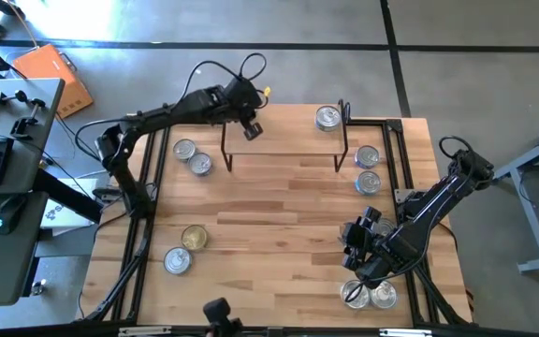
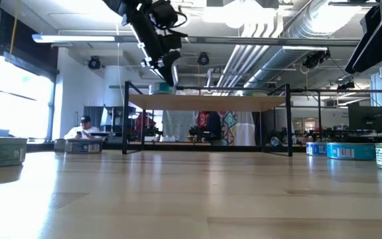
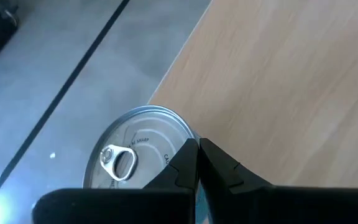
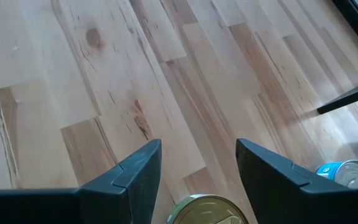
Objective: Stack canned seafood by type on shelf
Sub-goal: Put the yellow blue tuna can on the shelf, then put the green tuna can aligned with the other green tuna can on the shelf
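Note:
The shelf [image 1: 284,142] stands at the table's far middle; one silver-topped can [image 1: 327,117] sits on its far right corner. My left gripper [image 3: 197,154] is shut over the shelf's far left corner, right above a silver-topped can with a pull tab [image 3: 132,155] that the low view shows standing on the shelf's left end [image 2: 158,88]. My right gripper [image 4: 197,158] is open above the table's near right part, with a gold-topped can [image 4: 210,211] just below its fingers. Other cans lie left [image 1: 192,157] and right [image 1: 367,168] of the shelf. My left gripper's shut fingertips [image 3: 185,158] point down over the can's rim [image 3: 176,127] on the side toward the shelf's middle. In the low view they stand just over the can's top. I cannot tell whether they touch it.
A gold-topped and a silver-topped can [image 1: 185,249] lie at the near left, and two silver cans [image 1: 370,295] at the near right corner beside the right arm. The shelf's black legs [image 1: 225,154] stand around the board. The table's middle [image 1: 279,215] is bare wood.

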